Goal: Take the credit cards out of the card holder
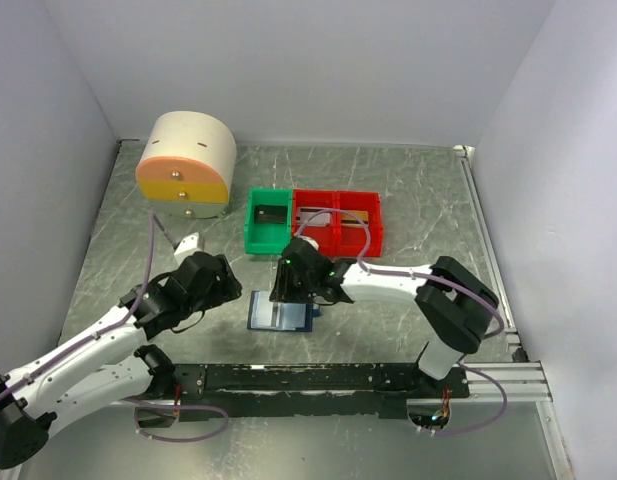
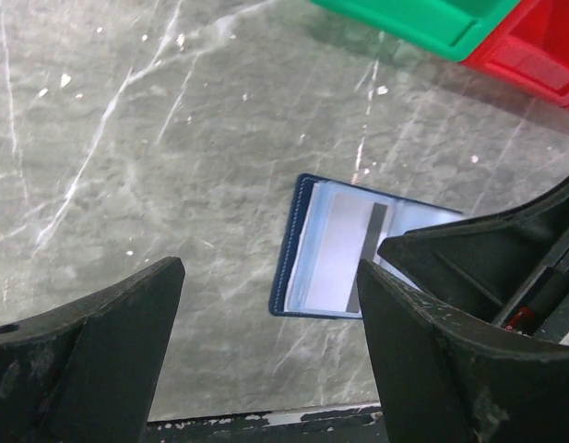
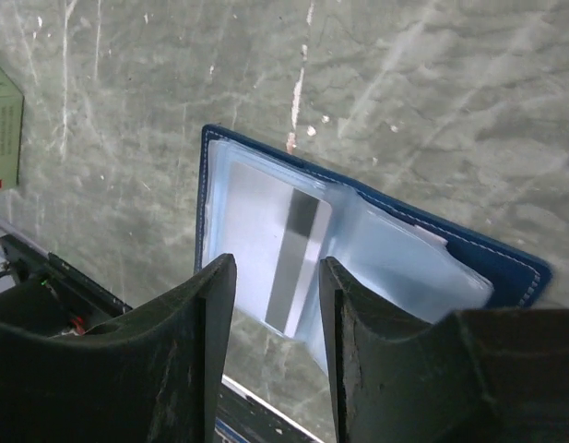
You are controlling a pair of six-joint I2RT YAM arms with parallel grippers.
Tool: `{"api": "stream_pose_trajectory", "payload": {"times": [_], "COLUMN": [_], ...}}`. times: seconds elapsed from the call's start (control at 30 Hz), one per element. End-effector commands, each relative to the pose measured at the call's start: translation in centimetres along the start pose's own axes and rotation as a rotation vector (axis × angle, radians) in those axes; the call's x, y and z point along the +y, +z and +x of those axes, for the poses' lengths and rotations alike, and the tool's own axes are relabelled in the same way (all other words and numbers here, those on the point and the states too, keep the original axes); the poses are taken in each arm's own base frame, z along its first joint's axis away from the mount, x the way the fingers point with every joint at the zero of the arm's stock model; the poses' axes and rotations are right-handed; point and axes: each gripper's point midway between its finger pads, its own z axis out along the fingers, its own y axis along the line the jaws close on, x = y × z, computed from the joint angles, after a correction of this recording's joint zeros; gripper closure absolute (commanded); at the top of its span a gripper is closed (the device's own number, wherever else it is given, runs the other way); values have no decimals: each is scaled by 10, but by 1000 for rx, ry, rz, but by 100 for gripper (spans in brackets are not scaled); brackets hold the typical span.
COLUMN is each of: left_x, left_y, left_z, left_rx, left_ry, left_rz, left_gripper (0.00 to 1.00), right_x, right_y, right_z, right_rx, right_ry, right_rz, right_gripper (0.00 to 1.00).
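1 small dark navy bifold card holder lies open and flat on the grey marbled counter, near its front edge and between the 2 arms. Its pale blue-grey clear sleeves face up. 1 thin pale grey credit card with a dark stripe sits inside the sleeve on the holder's left half. More sleeves fan out over the other half, and what they hold cannot be told.

The right jaws hang directly over the holder, parted by a narrow gap with nothing pinched between them. Their black fingertips frame the striped end of the card. Whether they touch the sleeve cannot be told.

The left jaws are spread wide and hold nothing. Their black fingers hang above bare counter to the left of the holder, near it but apart from it.

Behind the holder, 1 green plastic bin and 2 red plastic bins stand in a row, touching side by side. The green bin holds a small dark object. 1 cream round-topped drawer unit with an orange and yellow front stands at the far left corner of the counter.
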Motion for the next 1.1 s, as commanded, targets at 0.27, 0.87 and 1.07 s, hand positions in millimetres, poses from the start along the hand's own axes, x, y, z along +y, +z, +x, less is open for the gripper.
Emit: {"api": "stream_pose_trajectory", "payload": {"times": [0.27,0.87,1.07], "left_x": [-5,-51,-53], "left_y": [8,61,67], "left_z": [15,77,86], "left_rx": [42,361,397], "left_ry": [41,221,260], "left_rz": [64,230,256], "left_gripper": [22,38,50], "right_x": [-10,-20,-17], "right_y": [17,13,11], "right_z": [10,21,23], "right_rx": [15,35,47], "right_ry": [43,215,216], "right_rz": [73,-227,-272], "right_gripper": [62,86,80]}}
